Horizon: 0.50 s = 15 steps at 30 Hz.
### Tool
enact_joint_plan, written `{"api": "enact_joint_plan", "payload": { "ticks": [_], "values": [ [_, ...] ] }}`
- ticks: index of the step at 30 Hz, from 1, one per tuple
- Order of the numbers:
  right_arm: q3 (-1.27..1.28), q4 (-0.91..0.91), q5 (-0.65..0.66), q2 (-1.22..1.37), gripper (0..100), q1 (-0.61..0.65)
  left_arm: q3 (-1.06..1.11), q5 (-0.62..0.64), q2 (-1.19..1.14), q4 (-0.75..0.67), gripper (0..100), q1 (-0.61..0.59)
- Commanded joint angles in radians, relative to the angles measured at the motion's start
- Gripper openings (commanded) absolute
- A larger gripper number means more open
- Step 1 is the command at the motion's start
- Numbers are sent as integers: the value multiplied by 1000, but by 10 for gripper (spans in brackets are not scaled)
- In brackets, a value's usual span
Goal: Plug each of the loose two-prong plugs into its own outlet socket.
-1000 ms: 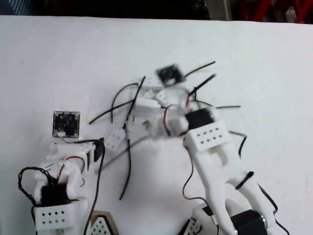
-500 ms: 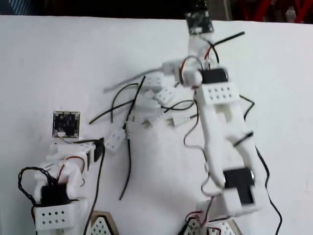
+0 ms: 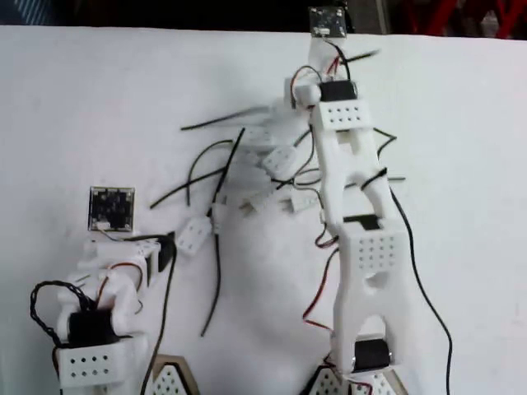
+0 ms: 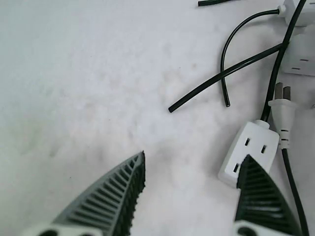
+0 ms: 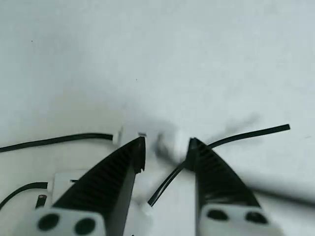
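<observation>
The left hand [image 4: 194,160] sits low over the white desk [image 4: 74,73] near the left arm's base, its ribbed fingers [image 4: 125,191] wide apart with nothing between them. A white outlet socket [image 4: 251,145] lies flat on the desk just beside one fingertip, its slots facing up; in the high view the same block [image 3: 195,234] lies at the near left of the tangle. Just beyond it lies a white two-prong plug [image 4: 281,110] on a black cord, prongs pointing away from the socket, and two loose black cords [image 4: 224,73] cross each other nearby. The right arm [image 3: 362,247] stretches across the desk to its far side, past a cluster of more white sockets and plugs [image 3: 276,160] in the middle. The right hand [image 5: 166,147] has its fingers apart, with a blurred white piece [image 5: 172,145] between the tips and a black cord [image 5: 246,133] running out past one of them; whether the fingers touch the piece cannot be told.
</observation>
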<state>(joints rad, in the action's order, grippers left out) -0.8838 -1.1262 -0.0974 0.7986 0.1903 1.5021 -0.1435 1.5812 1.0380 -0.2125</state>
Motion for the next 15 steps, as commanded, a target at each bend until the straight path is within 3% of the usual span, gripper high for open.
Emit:
{"api": "enact_joint_plan", "payload": {
  "ticks": [1, 8, 15],
  "values": [
    [-273, -202, -31, 15, 160, -2, -12, 0, 13, -5, 301, -12],
    [-534, -582, -34, 36, 118, -10, -11, 0, 13, -5, 301, -12],
    [-394, -599, -34, 25, 115, -48, -9, 0, 13, -5, 301, -12]
  ]
}}
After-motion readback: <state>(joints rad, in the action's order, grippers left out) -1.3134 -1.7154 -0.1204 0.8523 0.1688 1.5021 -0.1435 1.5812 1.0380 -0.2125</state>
